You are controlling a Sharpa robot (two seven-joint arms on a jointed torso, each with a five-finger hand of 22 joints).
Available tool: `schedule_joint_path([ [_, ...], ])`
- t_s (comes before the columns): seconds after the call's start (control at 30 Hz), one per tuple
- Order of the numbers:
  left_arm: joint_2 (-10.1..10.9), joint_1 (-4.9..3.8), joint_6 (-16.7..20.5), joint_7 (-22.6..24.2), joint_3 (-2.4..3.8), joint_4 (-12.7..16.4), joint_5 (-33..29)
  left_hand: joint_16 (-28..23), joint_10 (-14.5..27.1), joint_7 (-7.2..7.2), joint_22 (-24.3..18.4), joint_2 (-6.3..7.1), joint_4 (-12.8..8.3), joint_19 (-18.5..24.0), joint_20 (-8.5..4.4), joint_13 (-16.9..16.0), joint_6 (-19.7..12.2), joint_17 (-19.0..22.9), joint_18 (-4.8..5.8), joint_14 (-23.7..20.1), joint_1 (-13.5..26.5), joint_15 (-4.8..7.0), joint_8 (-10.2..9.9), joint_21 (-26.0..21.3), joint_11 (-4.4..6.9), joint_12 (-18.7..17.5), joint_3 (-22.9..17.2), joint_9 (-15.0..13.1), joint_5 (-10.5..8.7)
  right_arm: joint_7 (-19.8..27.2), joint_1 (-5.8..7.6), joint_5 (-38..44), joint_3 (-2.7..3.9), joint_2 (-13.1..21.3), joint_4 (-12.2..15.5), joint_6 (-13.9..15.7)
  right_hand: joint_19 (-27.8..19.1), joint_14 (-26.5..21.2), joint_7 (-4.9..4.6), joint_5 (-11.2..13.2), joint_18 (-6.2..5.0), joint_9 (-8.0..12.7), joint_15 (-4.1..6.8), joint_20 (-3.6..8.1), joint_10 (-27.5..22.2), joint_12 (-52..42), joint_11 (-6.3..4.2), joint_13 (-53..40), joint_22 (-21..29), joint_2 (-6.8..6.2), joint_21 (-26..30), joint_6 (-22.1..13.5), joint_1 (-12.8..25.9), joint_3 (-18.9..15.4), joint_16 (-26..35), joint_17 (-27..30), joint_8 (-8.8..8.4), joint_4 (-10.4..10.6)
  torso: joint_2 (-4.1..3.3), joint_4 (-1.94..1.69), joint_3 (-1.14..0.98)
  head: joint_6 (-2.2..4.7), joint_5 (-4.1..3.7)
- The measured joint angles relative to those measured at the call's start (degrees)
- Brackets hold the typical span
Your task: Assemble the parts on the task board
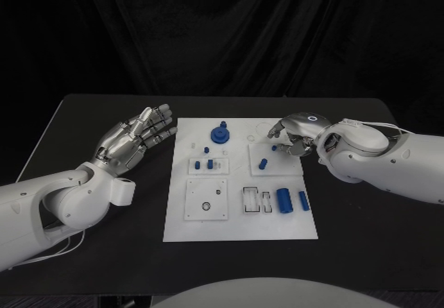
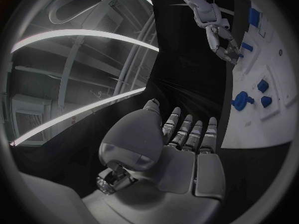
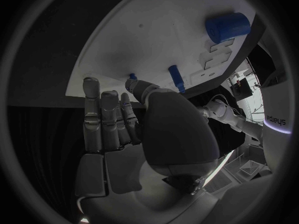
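The white task board lies in the middle of the black table. On it are a round blue part with a peg, small blue pegs, a blue piece and a blue cylinder. My left hand hovers left of the board, fingers spread, holding nothing. My right hand is over the board's far right corner, its thumb tip beside a small blue peg. In the right wrist view its fingers lie straight and that peg stands just past the thumb; whether they touch is unclear.
Slim blue pieces lie beside rectangular slots at the board's near right. A square plate with holes sits at its near left. Bare black table surrounds the board on all sides.
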State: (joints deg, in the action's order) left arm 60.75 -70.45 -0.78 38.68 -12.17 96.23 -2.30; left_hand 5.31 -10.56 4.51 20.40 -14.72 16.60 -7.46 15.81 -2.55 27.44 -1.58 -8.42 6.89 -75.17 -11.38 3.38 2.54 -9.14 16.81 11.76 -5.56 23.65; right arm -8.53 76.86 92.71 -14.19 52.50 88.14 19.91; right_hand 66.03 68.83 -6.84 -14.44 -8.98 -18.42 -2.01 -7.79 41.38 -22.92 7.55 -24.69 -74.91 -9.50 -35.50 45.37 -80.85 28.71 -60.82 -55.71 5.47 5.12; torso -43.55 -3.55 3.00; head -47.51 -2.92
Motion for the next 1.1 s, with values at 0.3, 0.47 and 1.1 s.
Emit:
schedule_joint_path([
  [0.3,0.0,0.02,-0.4,0.1,0.00,0.3,-0.4,1.4,-0.2,0.00,1.7,-0.40,-0.2,-2.1,0.98,-0.1,0.0,-0.2,0.01,1.3,-1.6,-1.25,0.0,0.6,-0.20,0.7,0.2,0.1,1.34,0.3,-0.56,0.0,0.00,0.7,1.1,0.0,-0.2,-0.2,-0.34,-3.1,0.00,0.1,0.21,0.20,1.5,-2.6,-0.49,-0.5,0.0,-0.50,-0.5,1.7,-1.3,1.0,0.0,0.0,0.14,-2.2,0.07,0.03,0.02,-0.24,0.08],
  [0.47,0.0,0.02,-0.5,0.1,0.01,0.4,-0.5,1.8,-0.2,0.00,2.2,-0.42,-0.3,-2.8,0.99,-0.1,0.0,-0.3,0.01,1.6,-2.4,-1.63,0.0,0.8,-0.24,0.9,0.0,0.1,2.26,0.3,-0.70,0.0,0.00,0.9,1.6,-0.1,-0.4,-0.4,-0.56,-2.4,0.00,0.2,0.42,0.41,1.5,-3.6,-0.49,-0.9,0.0,-0.75,-1.8,1.9,-2.4,2.4,0.0,-0.1,0.21,-3.9,0.07,0.02,0.05,-0.26,0.11],
  [1.1,-0.5,0.16,-0.8,0.2,0.00,0.3,-0.6,3.1,-0.4,0.12,2.7,-0.64,-1.5,-4.7,1.00,-0.1,0.1,-0.5,0.95,2.8,-5.0,-2.34,0.0,1.3,-0.83,1.4,-0.9,0.2,4.98,0.4,-1.53,0.0,0.08,-0.1,0.4,0.2,-1.4,-0.2,-0.70,2.5,0.01,-3.6,0.20,0.21,1.7,-9.5,-0.85,-3.1,0.0,0.80,-2.8,6.7,-0.3,1.5,-1.1,-0.9,4.41,-3.6,0.02,-0.01,0.08,-0.55,0.00],
])
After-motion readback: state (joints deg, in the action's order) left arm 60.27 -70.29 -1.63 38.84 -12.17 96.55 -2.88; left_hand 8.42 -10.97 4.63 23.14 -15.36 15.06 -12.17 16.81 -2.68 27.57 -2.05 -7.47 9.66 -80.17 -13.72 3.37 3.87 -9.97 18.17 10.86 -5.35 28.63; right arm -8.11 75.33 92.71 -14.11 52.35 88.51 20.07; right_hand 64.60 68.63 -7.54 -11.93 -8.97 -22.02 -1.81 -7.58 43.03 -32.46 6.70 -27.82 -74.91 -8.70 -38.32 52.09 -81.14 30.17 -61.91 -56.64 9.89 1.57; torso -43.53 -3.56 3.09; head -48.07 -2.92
